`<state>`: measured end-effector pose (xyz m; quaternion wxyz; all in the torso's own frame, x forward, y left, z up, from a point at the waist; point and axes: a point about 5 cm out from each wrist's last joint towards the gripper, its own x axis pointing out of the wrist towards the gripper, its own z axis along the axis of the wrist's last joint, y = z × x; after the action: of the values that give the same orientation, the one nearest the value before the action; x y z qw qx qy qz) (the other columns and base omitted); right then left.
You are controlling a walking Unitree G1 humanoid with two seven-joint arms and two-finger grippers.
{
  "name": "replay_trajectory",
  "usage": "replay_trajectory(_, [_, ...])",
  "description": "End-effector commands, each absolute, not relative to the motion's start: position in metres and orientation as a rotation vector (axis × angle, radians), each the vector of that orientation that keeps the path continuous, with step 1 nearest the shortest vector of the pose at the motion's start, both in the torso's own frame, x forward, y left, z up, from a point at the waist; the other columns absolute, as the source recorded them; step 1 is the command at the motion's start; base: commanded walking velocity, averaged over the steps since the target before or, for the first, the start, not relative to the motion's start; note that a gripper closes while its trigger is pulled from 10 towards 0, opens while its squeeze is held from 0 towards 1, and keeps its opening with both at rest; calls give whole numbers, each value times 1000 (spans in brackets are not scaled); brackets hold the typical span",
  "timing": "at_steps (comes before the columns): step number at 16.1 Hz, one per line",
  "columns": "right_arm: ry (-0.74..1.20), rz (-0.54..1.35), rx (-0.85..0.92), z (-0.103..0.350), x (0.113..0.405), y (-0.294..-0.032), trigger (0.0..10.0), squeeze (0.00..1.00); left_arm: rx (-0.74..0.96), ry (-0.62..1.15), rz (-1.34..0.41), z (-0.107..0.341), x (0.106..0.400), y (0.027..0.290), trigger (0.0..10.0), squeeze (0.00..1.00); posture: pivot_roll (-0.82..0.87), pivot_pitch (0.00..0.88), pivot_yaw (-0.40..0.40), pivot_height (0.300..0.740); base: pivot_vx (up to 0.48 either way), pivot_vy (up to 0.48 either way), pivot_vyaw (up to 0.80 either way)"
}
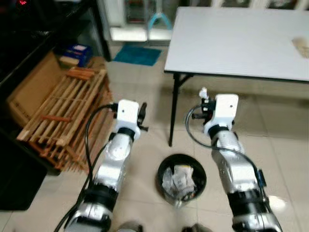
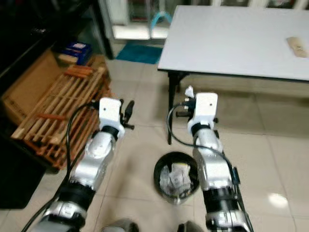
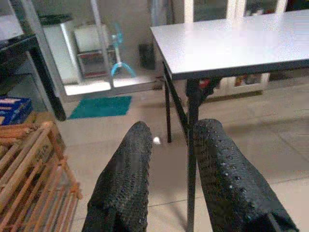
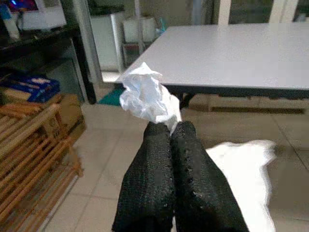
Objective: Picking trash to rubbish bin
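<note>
A round black rubbish bin stands on the tiled floor between my two arms, with crumpled white trash inside. My right gripper is raised above and beyond the bin, near the table's front edge. It is shut on a crumpled white tissue, whose tip shows over the wrist. My left gripper is raised to the bin's left, open with nothing between its fingers.
A grey table on black legs stands ahead to the right, with a small tan object on its far right. A wooden slatted rack and cardboard lean at the left. A teal mat lies farther back.
</note>
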<state>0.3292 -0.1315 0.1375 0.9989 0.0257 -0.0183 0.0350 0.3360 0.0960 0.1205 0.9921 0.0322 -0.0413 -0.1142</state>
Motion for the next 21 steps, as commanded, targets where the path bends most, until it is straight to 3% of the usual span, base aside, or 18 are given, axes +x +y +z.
replay_trajectory(1, [-47,91,63,142,330,-125,10000,0,68,-80,-213,119,335,104,10000,0,6,94,75,740,0,0,0])
replay_trajectory(5, [-11,88,55,137,332,-124,10000,0,74,-69,-200,120,337,107,10000,0,9,92,74,740,0,0,-519])
replay_trajectory(13, [-24,83,59,139,331,-124,10000,0,79,-63,-195,119,337,108,10000,0,8,85,75,740,0,0,0])
replay_trajectory(16, [-21,101,58,138,332,-120,10000,0,85,-60,-195,118,338,108,10000,0,9,83,74,740,0,0,-738])
replay_trajectory(21, [-34,101,55,140,332,-120,10000,0,86,-57,-184,118,338,109,10000,0,11,86,74,740,113,59,0])
